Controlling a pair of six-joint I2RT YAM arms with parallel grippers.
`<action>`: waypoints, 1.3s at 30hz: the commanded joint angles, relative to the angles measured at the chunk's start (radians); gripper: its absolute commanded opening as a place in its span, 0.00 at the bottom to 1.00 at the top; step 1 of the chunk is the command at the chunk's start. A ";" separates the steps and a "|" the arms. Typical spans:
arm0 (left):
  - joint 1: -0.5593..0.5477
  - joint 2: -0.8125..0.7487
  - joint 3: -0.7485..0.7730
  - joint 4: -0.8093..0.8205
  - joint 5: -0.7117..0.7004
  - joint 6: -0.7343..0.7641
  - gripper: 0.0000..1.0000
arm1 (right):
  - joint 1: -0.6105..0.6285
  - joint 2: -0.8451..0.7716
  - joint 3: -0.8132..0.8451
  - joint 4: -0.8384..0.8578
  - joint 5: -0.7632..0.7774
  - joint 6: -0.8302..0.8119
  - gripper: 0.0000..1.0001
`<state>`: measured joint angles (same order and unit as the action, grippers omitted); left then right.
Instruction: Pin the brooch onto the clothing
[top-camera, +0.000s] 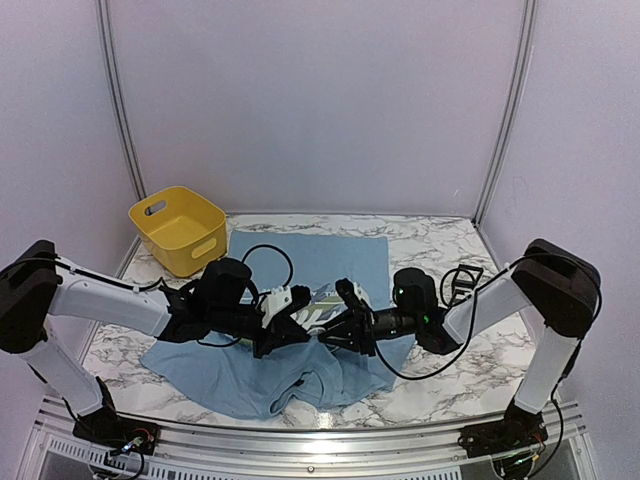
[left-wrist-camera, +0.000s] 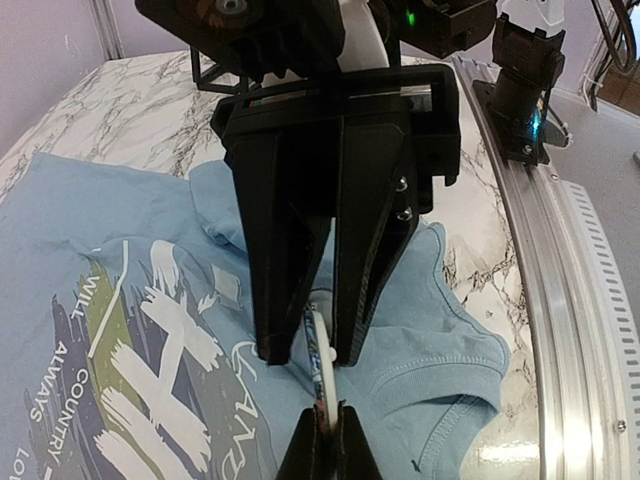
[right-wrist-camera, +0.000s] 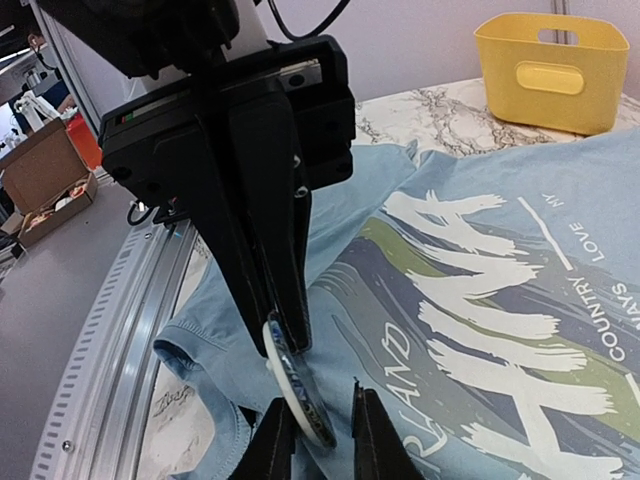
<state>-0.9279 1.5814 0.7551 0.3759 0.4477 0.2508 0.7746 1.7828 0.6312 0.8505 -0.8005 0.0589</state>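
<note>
Two arms meet over a light blue T-shirt (top-camera: 330, 255) spread across the marble table (top-camera: 440, 245). The left arm reaches in from 9 o'clock and the right from 3 o'clock. The left tool (left-wrist-camera: 327, 418) is clamped tight on the rim of a round white-and-blue brooch (right-wrist-camera: 295, 385), held edge-on above the shirt's big white lettering, close to the collar. The right tool (right-wrist-camera: 312, 430) stands slightly parted, the brooch between its fingers with a gap showing on one side. Whether the brooch touches the fabric cannot be told. A yellow basket (top-camera: 190, 245) sits at 10 o'clock from the shirt.
</note>
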 joint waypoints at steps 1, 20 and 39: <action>-0.014 -0.041 -0.005 -0.005 0.047 0.009 0.00 | -0.024 -0.048 0.009 -0.052 0.011 -0.046 0.24; -0.270 0.058 -0.040 -0.125 -0.675 0.532 0.54 | -0.050 -0.370 -0.045 -0.489 0.665 -0.067 0.38; -0.161 -0.304 -0.049 -0.292 -0.624 0.031 0.99 | -0.016 -0.334 -0.068 -0.979 1.013 0.392 0.00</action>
<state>-1.2129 1.3464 0.7559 0.0406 -0.2119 0.5568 0.7395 1.4136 0.5678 0.0078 0.1432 0.3084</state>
